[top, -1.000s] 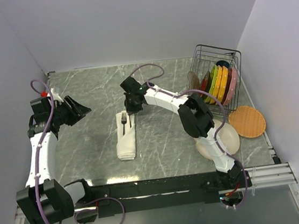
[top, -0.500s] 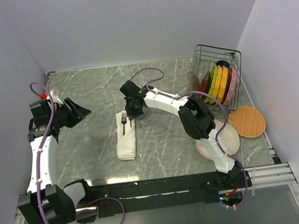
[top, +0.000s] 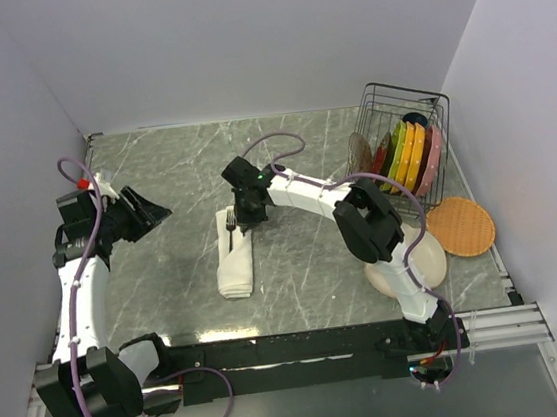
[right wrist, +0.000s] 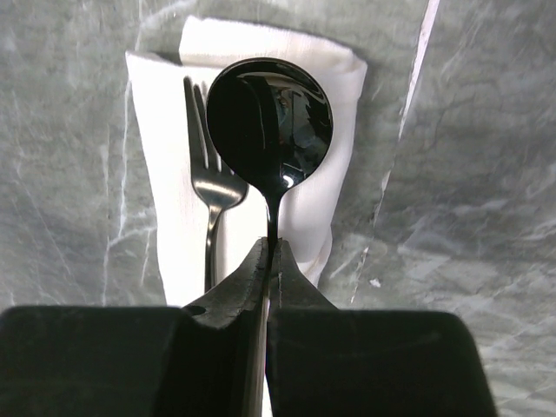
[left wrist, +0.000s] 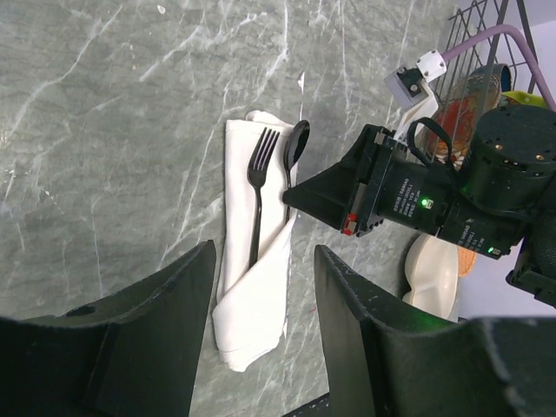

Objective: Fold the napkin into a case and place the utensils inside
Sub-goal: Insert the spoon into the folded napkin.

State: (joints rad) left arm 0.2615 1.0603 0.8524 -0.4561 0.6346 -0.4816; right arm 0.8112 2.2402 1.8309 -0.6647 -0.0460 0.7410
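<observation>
My right jaws, pinching the spoon (right wrist: 269, 117), have eased over the case (right wrist: 156, 217). Next, tuck it beside the fork (right wrist: 211, 187). My left jaws gape.

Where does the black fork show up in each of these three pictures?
Top external: the fork lies centre-left, on the folded napkin.
Left wrist: the fork is near the centre, just left of the spoon.
Right wrist: the fork is left of centre, beside the spoon that the right end effector grips.
Shared landmark: the folded napkin beneath it.
</observation>
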